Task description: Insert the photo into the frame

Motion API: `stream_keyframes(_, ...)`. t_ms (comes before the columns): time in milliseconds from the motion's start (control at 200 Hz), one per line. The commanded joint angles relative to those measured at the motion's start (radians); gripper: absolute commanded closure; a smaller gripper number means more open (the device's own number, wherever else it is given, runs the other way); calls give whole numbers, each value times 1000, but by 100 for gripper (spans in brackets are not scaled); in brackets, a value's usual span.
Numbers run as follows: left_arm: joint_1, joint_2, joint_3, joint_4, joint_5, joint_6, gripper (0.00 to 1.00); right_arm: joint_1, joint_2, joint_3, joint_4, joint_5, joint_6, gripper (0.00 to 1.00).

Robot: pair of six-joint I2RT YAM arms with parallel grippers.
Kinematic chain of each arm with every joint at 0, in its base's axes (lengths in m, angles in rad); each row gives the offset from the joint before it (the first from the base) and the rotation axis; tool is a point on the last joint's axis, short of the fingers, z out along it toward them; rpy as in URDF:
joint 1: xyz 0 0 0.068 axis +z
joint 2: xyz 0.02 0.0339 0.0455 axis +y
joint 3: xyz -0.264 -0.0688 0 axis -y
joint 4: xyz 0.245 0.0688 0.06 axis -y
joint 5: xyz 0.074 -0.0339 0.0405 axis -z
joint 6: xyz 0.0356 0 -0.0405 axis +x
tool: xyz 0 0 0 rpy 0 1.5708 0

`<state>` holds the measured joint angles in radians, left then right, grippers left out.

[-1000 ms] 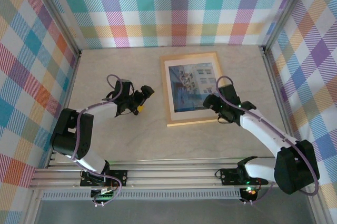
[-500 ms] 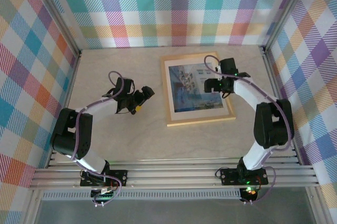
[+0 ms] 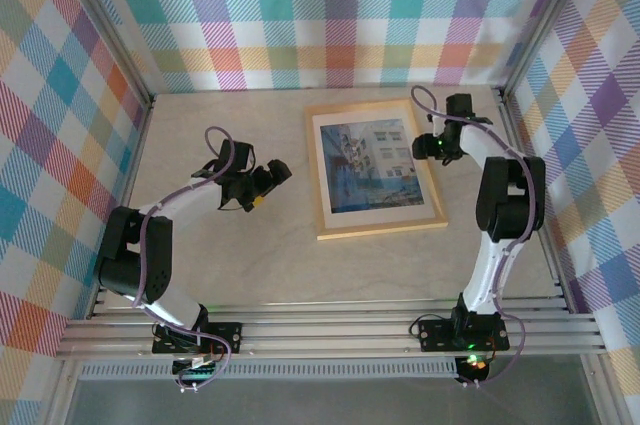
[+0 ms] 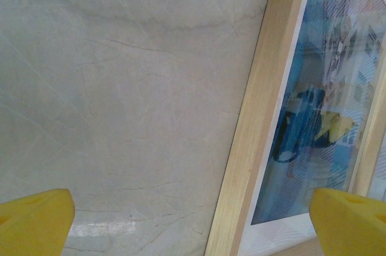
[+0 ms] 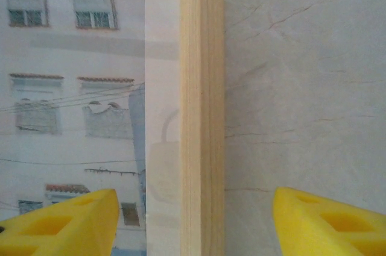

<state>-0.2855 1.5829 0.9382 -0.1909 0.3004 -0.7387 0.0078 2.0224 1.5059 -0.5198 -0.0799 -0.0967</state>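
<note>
The frame (image 3: 375, 225) of light golden wood lies flat on the table, far centre. Inside it, behind the pane, sits the photo (image 3: 368, 165) of blue-toned buildings with a white border around it. My left gripper (image 3: 270, 183) hovers left of the frame, open and empty; its yellow fingertips (image 4: 36, 223) are short of the frame's left rail (image 4: 259, 141). My right gripper (image 3: 430, 145) is over the frame's right edge, open, one fingertip (image 5: 66, 220) above the photo (image 5: 66, 81) and the other above the table, the rail (image 5: 202, 111) between them.
Plaid walls enclose the marble-patterned table (image 3: 220, 275) on three sides. The right arm (image 3: 505, 205) stands tall near the right wall. Bare table lies left of the frame and in front of it.
The right arm has swung from the frame's near right corner up along its right edge to the far right part. The left gripper has barely moved.
</note>
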Motion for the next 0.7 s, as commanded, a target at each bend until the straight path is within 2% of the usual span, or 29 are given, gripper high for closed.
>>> stream_keyframes(0,4,8,30,-25,-21,12,0,7,50,52,-51,-41,-29,35)
stream_keyframes(100,8,7,27,-25,-28,8,0,6,80,68,-60,-25,-18,41)
stream_keyframes(190,11,6,28,-29,-24,10,0,6,96,67,-55,6,-9,50)
stream_keyframes(355,16,5,30,-32,-24,13,0,5,103,70,-67,-13,-9,63)
stream_keyframes(455,17,6,30,-26,-27,7,0,6,98,64,-77,-50,46,69)
stream_keyframes(695,49,19,47,-17,-13,-1,0,18,49,7,-61,-124,149,72)
